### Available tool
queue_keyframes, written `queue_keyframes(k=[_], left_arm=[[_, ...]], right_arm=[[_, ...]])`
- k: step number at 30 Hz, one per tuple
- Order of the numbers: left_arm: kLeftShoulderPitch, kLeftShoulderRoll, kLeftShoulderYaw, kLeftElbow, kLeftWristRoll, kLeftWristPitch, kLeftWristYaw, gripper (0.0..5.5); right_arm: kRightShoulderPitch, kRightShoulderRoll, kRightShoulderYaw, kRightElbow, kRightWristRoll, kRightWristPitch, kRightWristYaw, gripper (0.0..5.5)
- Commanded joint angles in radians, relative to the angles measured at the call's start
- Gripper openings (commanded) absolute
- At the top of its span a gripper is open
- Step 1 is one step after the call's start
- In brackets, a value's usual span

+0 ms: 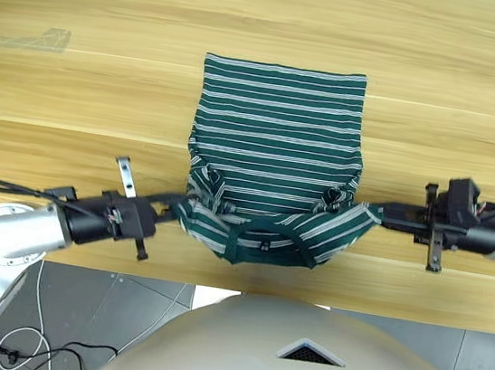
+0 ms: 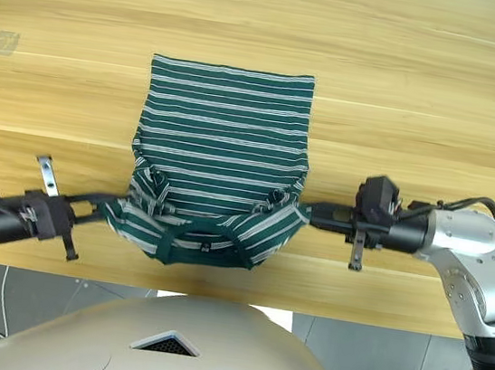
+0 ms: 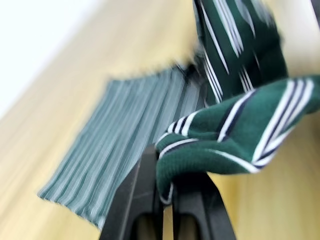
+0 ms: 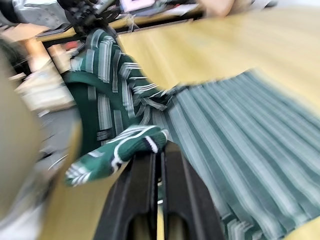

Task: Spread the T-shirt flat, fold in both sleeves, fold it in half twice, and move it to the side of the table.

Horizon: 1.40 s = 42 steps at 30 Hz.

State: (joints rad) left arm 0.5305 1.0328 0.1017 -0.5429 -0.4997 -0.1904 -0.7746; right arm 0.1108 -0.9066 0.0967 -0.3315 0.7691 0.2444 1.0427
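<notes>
The step in hand looks like the first half fold. The striped T-shirt (image 1: 278,125) lies as a narrow panel in the middle of the wooden table (image 1: 89,0), its hem end flat on the far side and its collar end raised above the near edge. To do this well, both arms should travel toward the hem together at equal height. The lifted edge should stay taut between them, and the shoulders should land squarely on the hem corners before release. The collar droops a little between the two grips, so a slight outward pull would help.

The left gripper (image 1: 179,205) sits at the shirt's left shoulder corner, its fingers (image 3: 145,200) drawn nearly together with a bunched fold of green fabric pinched between them. The right gripper (image 1: 374,209) mirrors it at the right shoulder corner, jaws clamped on a rolled bit of striped cloth.
</notes>
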Motion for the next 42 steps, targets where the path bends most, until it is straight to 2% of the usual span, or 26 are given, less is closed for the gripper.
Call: queue_keyframes(k=[1,5,12,18,23,27,28,33,37,40,42], left_arm=[[-0.139,-0.056,-0.053,0.103,0.038,0.079,-0.019,0.06],[-0.257,-0.137,-0.137,0.255,0.161,0.085,-0.031,0.06],[-0.478,-0.291,-0.205,0.524,0.281,0.083,-0.023,0.06],[-0.596,-0.379,-0.180,0.638,0.289,0.080,-0.004,0.06],[-0.709,-0.451,-0.155,0.728,0.289,0.099,0.036,0.06],[-0.790,-0.500,-0.143,0.815,0.308,0.115,0.081,0.06],[-0.794,-0.507,-0.145,0.832,0.313,0.113,0.084,0.39],[-0.817,-0.542,-0.136,0.932,0.347,0.105,0.137,1.26],[-0.887,-0.590,-0.121,1.107,0.426,0.093,0.310,1.84],[-0.942,-0.610,-0.056,1.251,0.453,0.057,0.497,2.33],[-0.943,-0.619,-0.008,1.289,0.434,0.022,0.554,2.77]], right_arm=[[-0.085,0.109,-0.003,0.068,-0.084,0.001,-0.084,0.00],[-0.178,0.239,-0.002,0.256,-0.201,-0.071,-0.135,0.00],[-0.402,0.410,-0.040,0.664,-0.353,-0.239,-0.182,0.00],[-0.517,0.487,-0.073,0.880,-0.418,-0.336,-0.192,0.00],[-0.560,0.524,-0.079,0.956,-0.452,-0.384,-0.177,0.00],[-0.573,0.543,-0.084,0.993,-0.471,-0.412,-0.174,0.83],[-0.579,0.550,-0.086,0.998,-0.472,-0.414,-0.170,0.97],[-0.654,0.596,-0.113,1.098,-0.494,-0.432,-0.223,1.98],[-0.714,0.627,-0.132,1.214,-0.539,-0.483,-0.331,2.64],[-0.731,0.624,-0.155,1.270,-0.560,-0.516,-0.387,3.18],[-0.731,0.611,-0.173,1.296,-0.568,-0.535,-0.416,3.66]])
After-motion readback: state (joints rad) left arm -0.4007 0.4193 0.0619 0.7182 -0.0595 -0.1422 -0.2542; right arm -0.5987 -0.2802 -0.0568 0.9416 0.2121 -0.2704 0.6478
